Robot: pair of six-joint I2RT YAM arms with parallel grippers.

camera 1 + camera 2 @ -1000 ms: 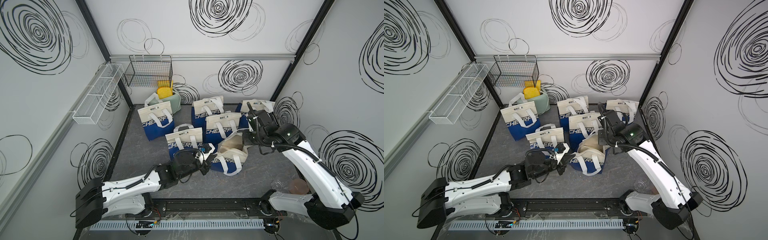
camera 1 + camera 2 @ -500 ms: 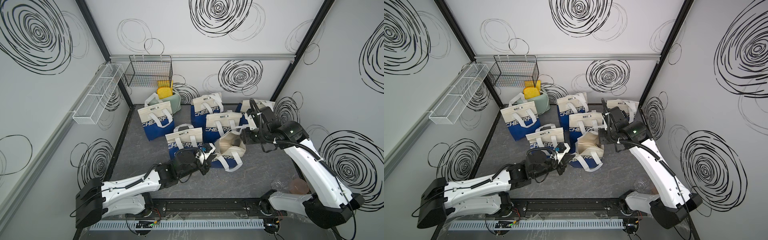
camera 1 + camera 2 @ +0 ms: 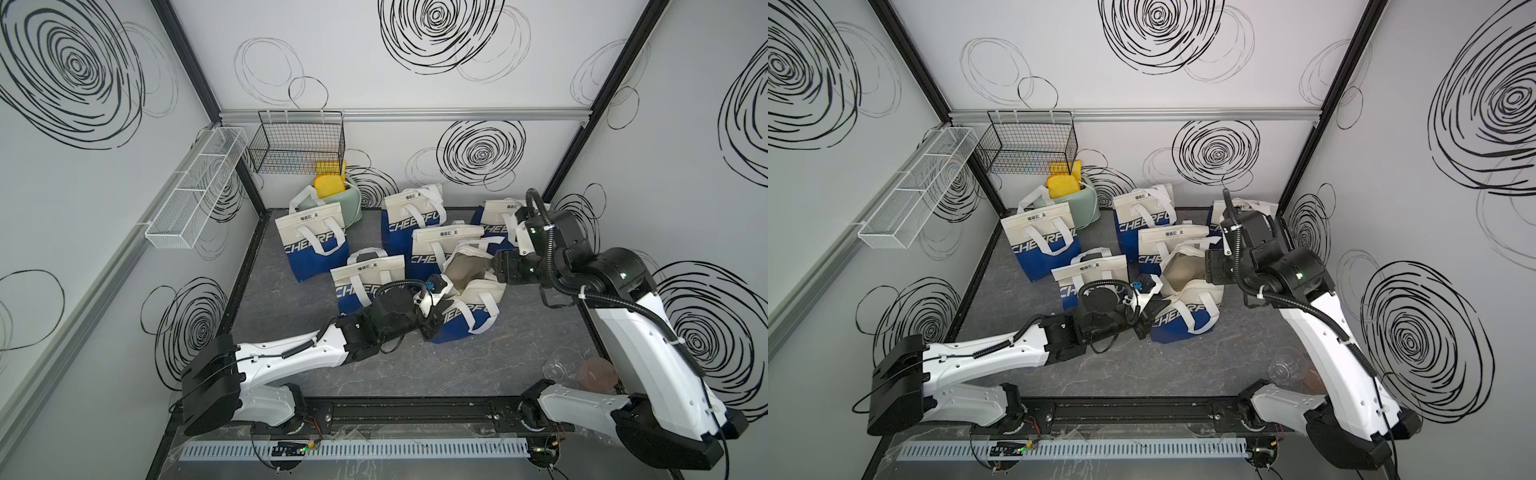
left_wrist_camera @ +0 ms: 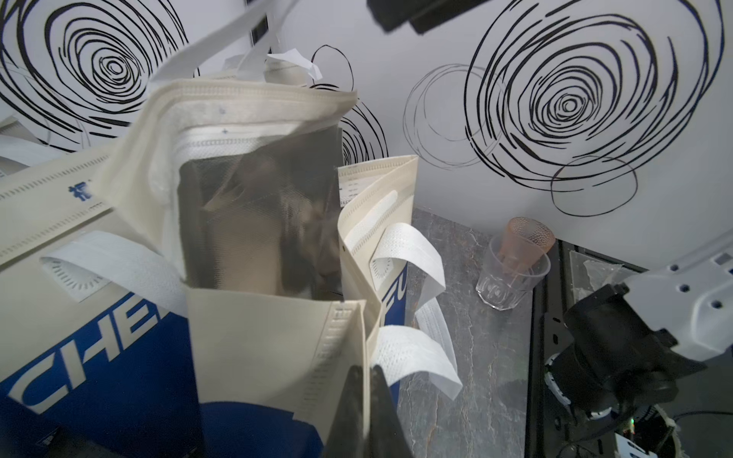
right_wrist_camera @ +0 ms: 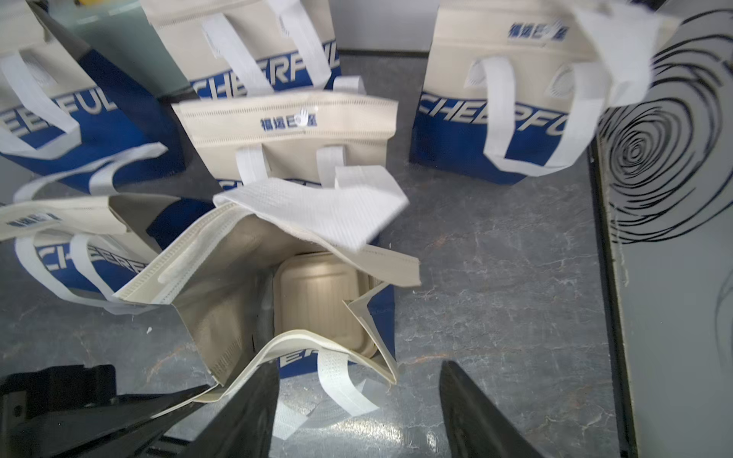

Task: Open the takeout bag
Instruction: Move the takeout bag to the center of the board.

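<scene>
The mouth of the takeout bag (image 5: 238, 277) gapes upward and gives a way in from above. A beige food container (image 5: 321, 301) fills its floor, and a loose white handle (image 5: 317, 210) flops across the far rim. The left end effector (image 4: 363, 392) pinches the near rim and blocks that side. The right end effector (image 5: 357, 396), jaws spread, hangs at the mouth's right edge. Closed bags (image 3: 444, 245) crowd just behind, and another bag (image 3: 365, 276) stands just to the left. Bare desk (image 3: 519, 353) lies free in front and to the right, except for two cups (image 3: 561, 365) near the front right corner.
</scene>
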